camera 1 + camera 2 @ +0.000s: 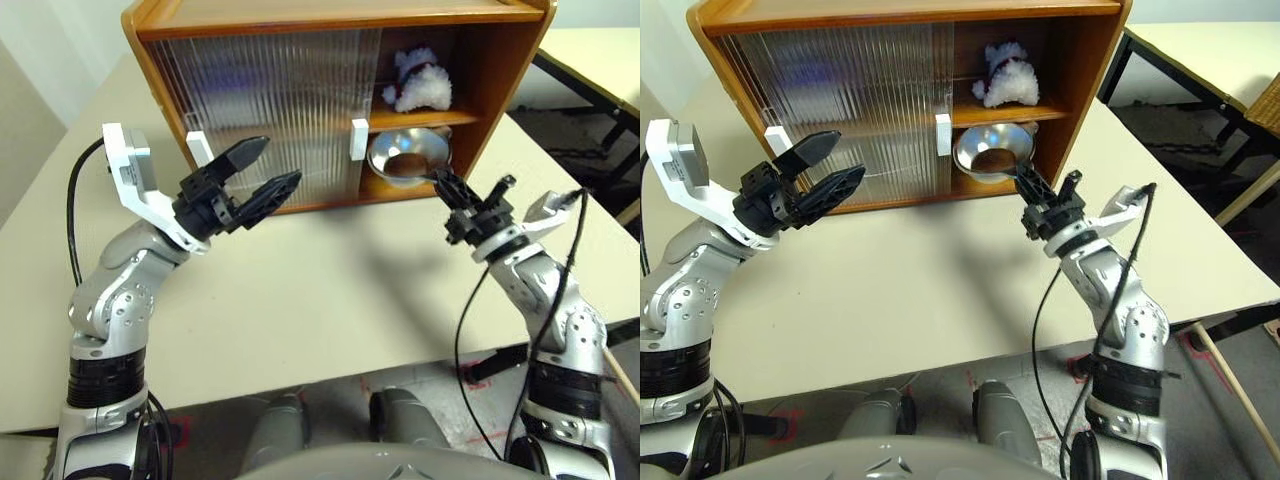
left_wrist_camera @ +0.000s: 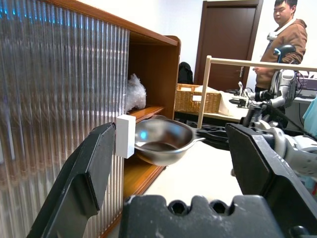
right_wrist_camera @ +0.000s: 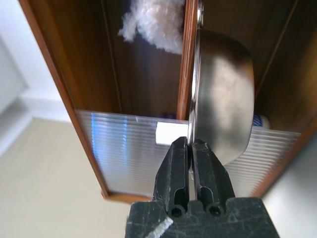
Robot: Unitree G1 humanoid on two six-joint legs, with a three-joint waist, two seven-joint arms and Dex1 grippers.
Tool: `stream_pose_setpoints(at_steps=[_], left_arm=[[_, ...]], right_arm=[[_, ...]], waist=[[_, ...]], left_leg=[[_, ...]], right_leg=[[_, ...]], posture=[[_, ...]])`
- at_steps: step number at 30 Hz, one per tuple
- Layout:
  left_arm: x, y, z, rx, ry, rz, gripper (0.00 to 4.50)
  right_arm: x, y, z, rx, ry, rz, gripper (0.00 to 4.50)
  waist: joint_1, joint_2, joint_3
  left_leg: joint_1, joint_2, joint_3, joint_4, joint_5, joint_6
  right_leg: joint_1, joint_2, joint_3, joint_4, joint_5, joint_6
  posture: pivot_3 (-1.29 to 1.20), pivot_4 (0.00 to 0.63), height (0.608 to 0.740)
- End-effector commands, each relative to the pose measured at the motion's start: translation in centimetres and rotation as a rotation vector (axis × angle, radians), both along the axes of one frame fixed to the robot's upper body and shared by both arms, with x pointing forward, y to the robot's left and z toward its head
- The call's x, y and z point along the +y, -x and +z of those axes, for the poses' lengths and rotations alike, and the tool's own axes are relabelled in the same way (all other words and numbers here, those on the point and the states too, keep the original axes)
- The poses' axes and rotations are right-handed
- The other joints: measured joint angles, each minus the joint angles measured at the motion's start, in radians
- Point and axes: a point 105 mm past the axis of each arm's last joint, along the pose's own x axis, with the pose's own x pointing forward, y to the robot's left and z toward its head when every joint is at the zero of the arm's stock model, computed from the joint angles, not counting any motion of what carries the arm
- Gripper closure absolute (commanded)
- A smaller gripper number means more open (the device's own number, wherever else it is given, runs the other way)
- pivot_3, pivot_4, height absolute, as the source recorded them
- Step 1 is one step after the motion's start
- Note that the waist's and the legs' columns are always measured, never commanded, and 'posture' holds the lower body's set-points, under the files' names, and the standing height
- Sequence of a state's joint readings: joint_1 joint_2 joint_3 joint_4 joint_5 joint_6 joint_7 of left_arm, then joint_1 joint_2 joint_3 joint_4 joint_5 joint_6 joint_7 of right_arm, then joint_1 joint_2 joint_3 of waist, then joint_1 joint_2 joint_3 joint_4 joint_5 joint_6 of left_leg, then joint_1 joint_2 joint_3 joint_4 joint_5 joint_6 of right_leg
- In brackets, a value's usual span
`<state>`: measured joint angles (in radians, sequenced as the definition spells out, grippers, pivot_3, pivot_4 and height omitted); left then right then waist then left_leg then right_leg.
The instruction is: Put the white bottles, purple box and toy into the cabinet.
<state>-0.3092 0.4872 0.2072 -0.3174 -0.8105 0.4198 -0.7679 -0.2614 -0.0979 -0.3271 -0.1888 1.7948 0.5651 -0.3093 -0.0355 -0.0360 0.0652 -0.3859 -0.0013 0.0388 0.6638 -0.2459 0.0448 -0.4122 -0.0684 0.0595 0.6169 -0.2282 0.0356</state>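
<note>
The right gripper [image 1: 468,188] is pinched tight on the rim of a shiny steel bowl [image 1: 408,153] and holds it up at the open right end of the wooden cabinet [image 1: 505,70], in front of the lower shelf. The fluffy white toy [image 1: 419,82] sits on the top shelf inside, above the bowl, and a bit of a white bottle [image 3: 260,121] peeks out behind the bowl on the lower shelf. The left gripper [image 1: 262,168] hangs in front of the ribbed sliding doors [image 1: 270,100] with its fingers wide apart and nothing in them
</note>
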Motion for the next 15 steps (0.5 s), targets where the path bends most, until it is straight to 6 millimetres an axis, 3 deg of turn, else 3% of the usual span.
stream_pose_setpoints(at_steps=[1, 15], left_arm=[[-0.1, 0.1, 0.6, -0.019, -0.015, -0.006, 0.0], [0.2, 0.4, 1.2, -0.032, -0.031, 0.013, 0.0]], right_arm=[[0.4, -1.1, 0.6, -0.003, -0.028, -0.032, 4.48], [0.1, -3.3, -3.1, 0.094, -0.037, -0.138, 4.48]], waist=[[0.0, 0.0, 0.0], [0.002, 0.001, 0.0]], left_leg=[[0.0, 0.0, 0.0, 0.0, 0.0, 0.0], [0.0, 0.0, 0.0, 0.0, 0.0, 0.0]], right_leg=[[0.0, 0.0, 0.0, 0.0, 0.0, 0.0], [0.0, 0.0, -0.001, 0.002, 0.002, -0.003]], posture=[[0.06, 0.012, 0.74], [0.09, 0.012, 0.74]])
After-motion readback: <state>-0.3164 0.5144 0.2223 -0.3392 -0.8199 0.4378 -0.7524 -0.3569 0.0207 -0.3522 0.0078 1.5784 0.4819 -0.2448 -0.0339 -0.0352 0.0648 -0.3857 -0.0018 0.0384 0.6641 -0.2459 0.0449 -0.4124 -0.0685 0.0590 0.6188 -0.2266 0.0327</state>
